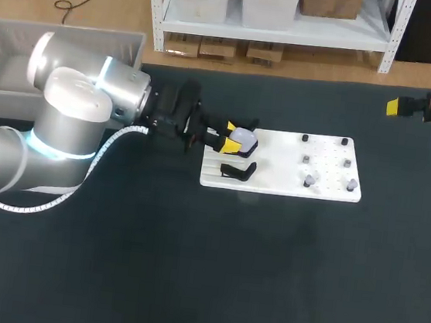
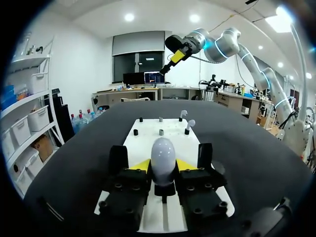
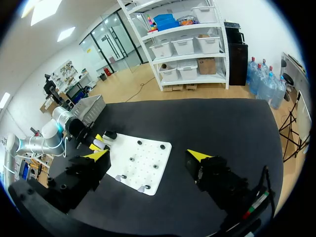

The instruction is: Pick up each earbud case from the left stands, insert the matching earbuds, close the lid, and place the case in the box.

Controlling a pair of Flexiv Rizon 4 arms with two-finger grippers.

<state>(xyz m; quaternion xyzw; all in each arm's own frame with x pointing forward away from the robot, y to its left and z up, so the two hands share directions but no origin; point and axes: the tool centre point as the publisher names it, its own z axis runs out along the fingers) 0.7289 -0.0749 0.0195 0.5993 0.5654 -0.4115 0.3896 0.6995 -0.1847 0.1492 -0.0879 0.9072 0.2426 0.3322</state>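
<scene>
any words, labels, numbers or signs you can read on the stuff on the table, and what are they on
No text can be read on anything here.
White board: only pegs and holes, no print.
Earbud case: smooth pale shell, no marking visible.
Grey box: no label shows on the walls in view.

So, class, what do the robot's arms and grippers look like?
The left arm and right arm are rounded silver-grey tubes with glowing blue joint rings; a white ribbed cable runs along the left. The left gripper and right gripper are blocky, black, yellow-tipped.
</scene>
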